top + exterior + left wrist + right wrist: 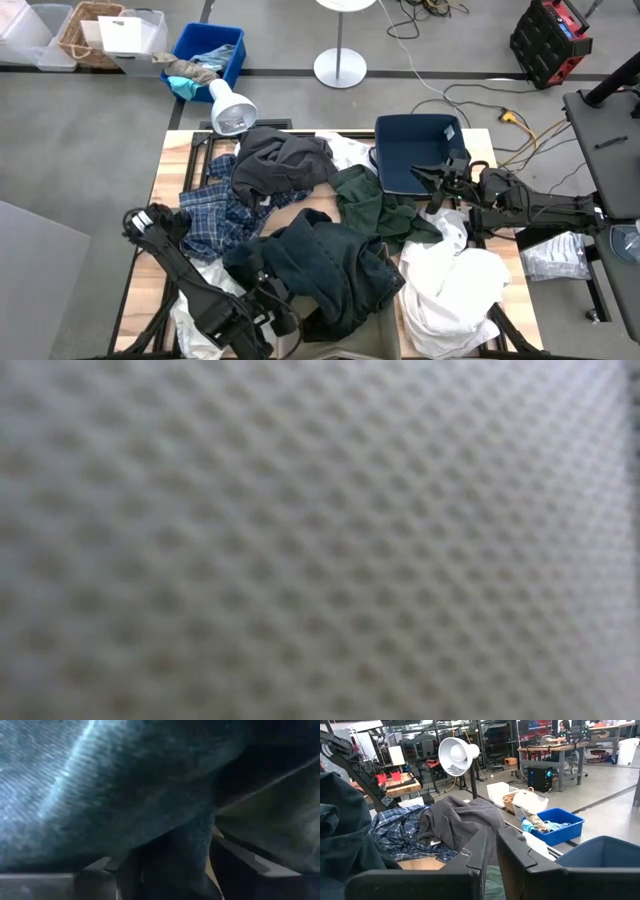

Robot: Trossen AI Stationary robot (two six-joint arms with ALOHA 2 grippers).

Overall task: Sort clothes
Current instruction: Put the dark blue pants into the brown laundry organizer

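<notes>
Left gripper [268,300] down in black garment [320,265] near table's [175,160] front edge, fingers apart around fold. Squeeze thick bunch only, lift slowly, leave plaid shirt [215,215]. Right gripper [437,185] shut, empty, near bin [415,150].

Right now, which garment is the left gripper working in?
The black garment at the table's front: the left gripper is buried in its folds, unlike the others.

Two matte black jointed arms; right end effector [490,865] fingers flat, angular.
</notes>
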